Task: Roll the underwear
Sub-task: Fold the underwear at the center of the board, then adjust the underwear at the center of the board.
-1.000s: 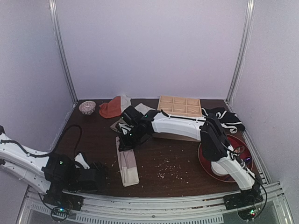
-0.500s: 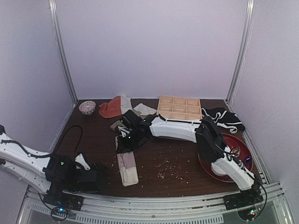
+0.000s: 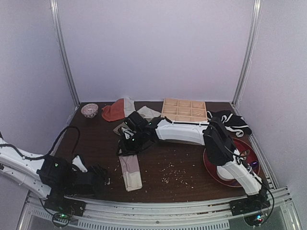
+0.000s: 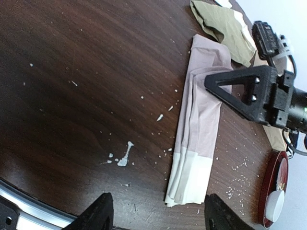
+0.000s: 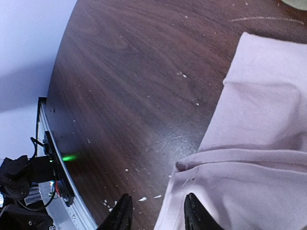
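The underwear [image 3: 130, 170] lies on the table [image 3: 96, 139] folded into 1 long strip, its white waistband end toward the arms. The right claw [image 5: 156, 215] hangs spread over the far, pink end, 1 finger above cloth and 1 above bare wood, probably placed to catch that edge and start the roll. The left claw [image 4: 156, 213], also spread, sits low near the waistband end, holding nothing. The right fingertips are in view, but I cannot tell whether they touch the cloth.

The folded underwear [image 4: 200, 136] lies on the crumb-speckled table [image 4: 81, 72].
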You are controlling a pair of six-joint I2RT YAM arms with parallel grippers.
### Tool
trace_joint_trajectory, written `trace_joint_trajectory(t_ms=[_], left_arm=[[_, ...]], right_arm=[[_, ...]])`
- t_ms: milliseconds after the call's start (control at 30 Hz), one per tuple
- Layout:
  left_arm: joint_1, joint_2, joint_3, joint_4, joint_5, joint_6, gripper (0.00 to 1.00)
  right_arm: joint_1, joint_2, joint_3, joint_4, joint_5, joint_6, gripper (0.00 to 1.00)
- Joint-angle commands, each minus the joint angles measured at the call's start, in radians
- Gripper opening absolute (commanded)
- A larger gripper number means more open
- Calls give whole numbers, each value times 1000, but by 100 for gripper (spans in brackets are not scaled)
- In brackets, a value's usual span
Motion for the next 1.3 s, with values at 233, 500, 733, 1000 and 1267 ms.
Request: trace_joint_trajectory(t_ms=[233,500,733,1000,1267], left_arm=[[124,-170,63,-141,-34,165,67],[507,-105,56,245,278,678,67],[733,153,193,411,520,1007,57],[800,406,319,539,655,1151,50],[869,617,391,649,742,1215,34]], right_arm=[[-25,-349,-214,-32,80,-68,40],[-70,-408,-371,-62,103,-82,35],[-97,-399,-429,-74,134,-109,34],[-164,-310,-344,-66,62,-90,33],[-178,-343,-412,-51,55,-100,32]])
